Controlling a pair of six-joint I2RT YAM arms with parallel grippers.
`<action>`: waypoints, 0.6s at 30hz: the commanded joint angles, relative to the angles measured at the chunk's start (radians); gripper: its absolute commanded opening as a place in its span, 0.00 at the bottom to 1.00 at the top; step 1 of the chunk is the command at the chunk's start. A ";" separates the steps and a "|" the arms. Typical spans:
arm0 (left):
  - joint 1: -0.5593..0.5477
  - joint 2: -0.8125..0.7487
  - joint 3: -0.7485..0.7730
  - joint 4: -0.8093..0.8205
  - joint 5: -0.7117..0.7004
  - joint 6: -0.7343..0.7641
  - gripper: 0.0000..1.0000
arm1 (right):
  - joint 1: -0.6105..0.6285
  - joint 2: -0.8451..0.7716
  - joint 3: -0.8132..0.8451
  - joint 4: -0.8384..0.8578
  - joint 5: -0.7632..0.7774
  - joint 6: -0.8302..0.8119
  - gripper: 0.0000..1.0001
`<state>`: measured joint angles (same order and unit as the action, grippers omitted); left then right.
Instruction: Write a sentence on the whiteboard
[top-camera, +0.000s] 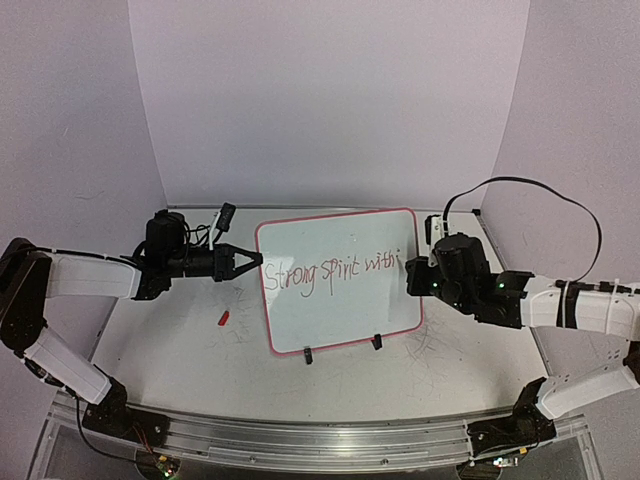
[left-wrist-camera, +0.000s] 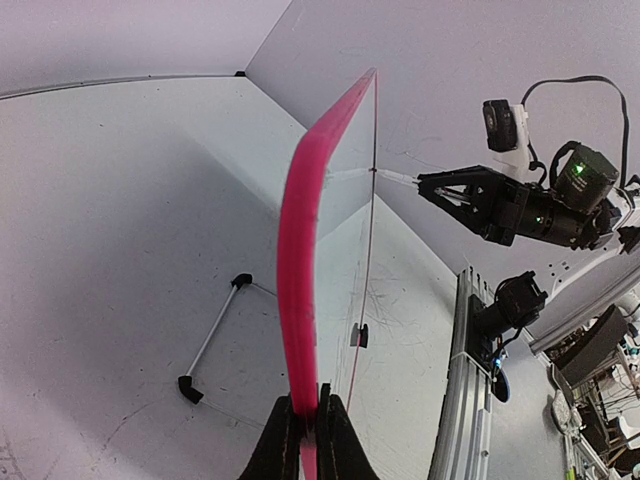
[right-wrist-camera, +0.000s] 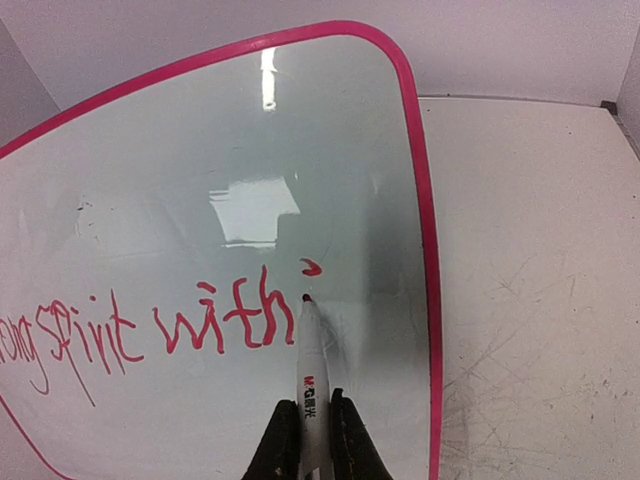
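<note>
sentence (top-camera: 330, 272) stands at "with"
left jaws clamp the board (right-wrist-camera: 200, 150) rim; right jaws pinch the marker (right-wrist-camera: 309, 365), tip touching just ahead: stroke lightly, board steady.

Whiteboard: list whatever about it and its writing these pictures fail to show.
Right wrist view: the sentence starts beyond the left edge; only "ong spirit with" shows.
Left wrist view: the whiteboard is edge-on, so its written face is hidden.
Top view: the small red thing left of the whiteboard is too small to identify.
</note>
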<state>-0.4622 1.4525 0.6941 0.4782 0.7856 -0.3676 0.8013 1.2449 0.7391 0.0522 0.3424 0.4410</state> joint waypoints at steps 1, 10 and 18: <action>-0.020 -0.001 0.021 -0.041 -0.009 0.036 0.00 | -0.003 0.007 0.008 -0.041 -0.001 0.025 0.00; -0.020 -0.001 0.025 -0.041 -0.009 0.035 0.00 | 0.015 -0.016 -0.032 -0.083 -0.021 0.066 0.00; -0.020 -0.004 0.023 -0.043 -0.009 0.033 0.00 | 0.023 -0.027 -0.025 -0.087 -0.021 0.076 0.00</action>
<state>-0.4622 1.4525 0.6941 0.4778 0.7853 -0.3676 0.8230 1.2323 0.7174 -0.0031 0.3204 0.5009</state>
